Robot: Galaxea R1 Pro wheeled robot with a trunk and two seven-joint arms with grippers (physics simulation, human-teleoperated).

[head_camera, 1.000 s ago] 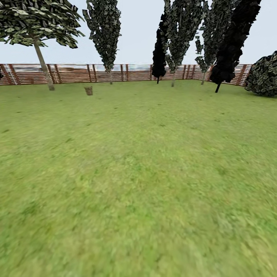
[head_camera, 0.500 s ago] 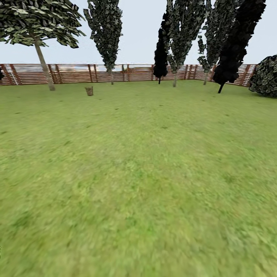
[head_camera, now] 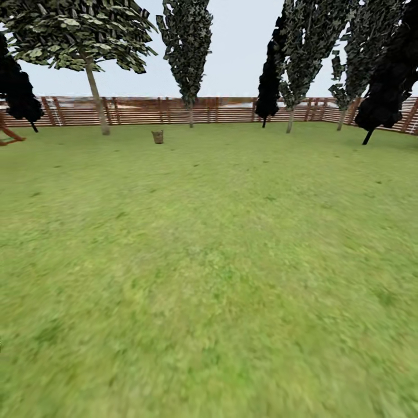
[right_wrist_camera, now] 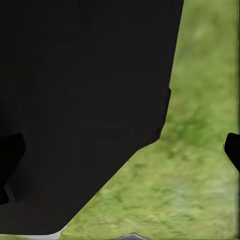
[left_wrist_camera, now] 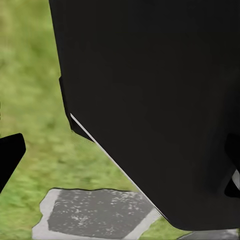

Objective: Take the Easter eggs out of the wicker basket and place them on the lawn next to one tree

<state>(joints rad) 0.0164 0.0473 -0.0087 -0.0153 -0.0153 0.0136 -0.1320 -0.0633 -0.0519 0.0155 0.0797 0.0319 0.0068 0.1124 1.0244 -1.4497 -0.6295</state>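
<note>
Camera heading: the head view swung toward the robot's left between the earlier pictures and now; the whole scene slid rightward in the picture. This was a camera move, not a move of the things.
Wicker basket point(head_camera: 157, 136): sat further right in the picture than before, at much the same height, far off on the lawn point(head_camera: 209, 273).
Tree point(head_camera: 96, 96): slanted pale trunk shifted right by a like amount, just left of the basket as before.
Near-black conifer point(head_camera: 17, 87): newly entered at the left edge.
Reddish wooden structure point(head_camera: 8, 132): newly entered at the left edge, below the conifer.
Round shrub: passed out past the right edge.
Fence point(head_camera: 220, 110): slid right with the rest.
</note>
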